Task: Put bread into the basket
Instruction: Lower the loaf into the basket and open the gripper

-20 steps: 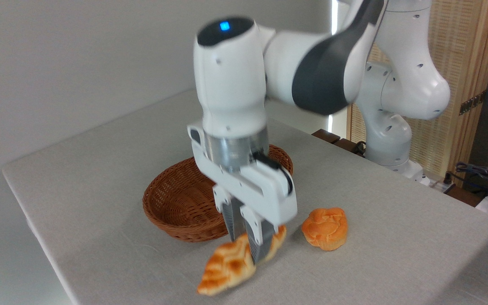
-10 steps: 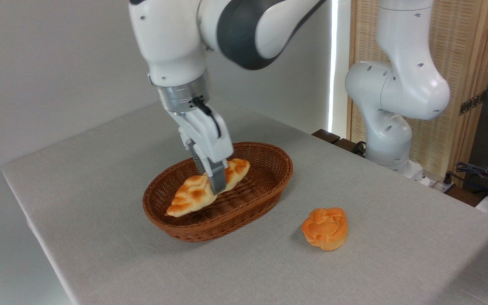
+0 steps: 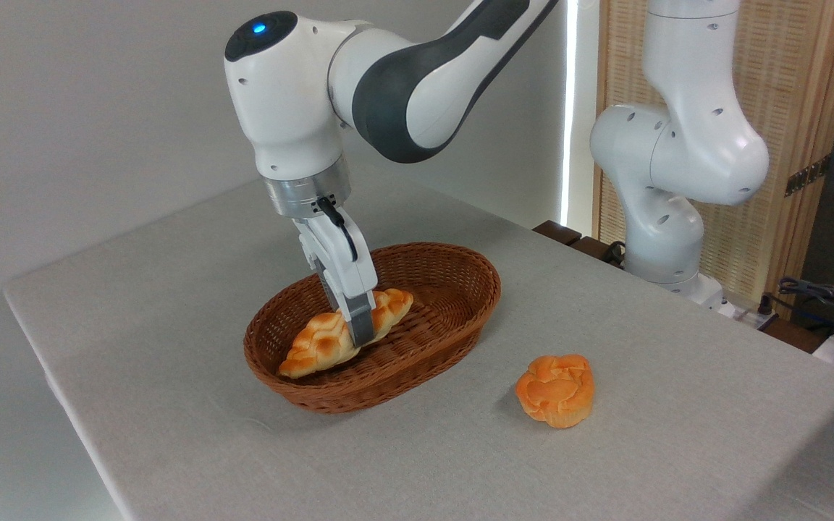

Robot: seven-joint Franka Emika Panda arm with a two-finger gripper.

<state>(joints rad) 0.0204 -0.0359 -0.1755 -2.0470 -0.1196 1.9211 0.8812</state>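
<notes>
A grey cloth-covered tabletop fills a plain room with a pale wall behind and a slatted wooden screen at right. Nearest the camera, a round orange bun sits alone on the cloth, well apart from the action and apparently not part of the job. Just beyond it, the oval wicker basket lies with its long side running from lower left to upper right. Inside it, the braided bread lies along that same diagonal, one tapered end pointing toward the near-left rim, the other toward the basket's middle, an alignment that lets the loaf fit the shallow bowl without overhanging. The loaf's near end appears to touch the weave, while the far end looks slightly raised. The claw comes down from above and is letting go of the bread, opening fingers still astride its middle at right angles to the loaf's length. Farther back, the white arm arches over the basket from beyond the top edge of the view. Judging by this, only finishing the release and withdrawing remain.
</notes>
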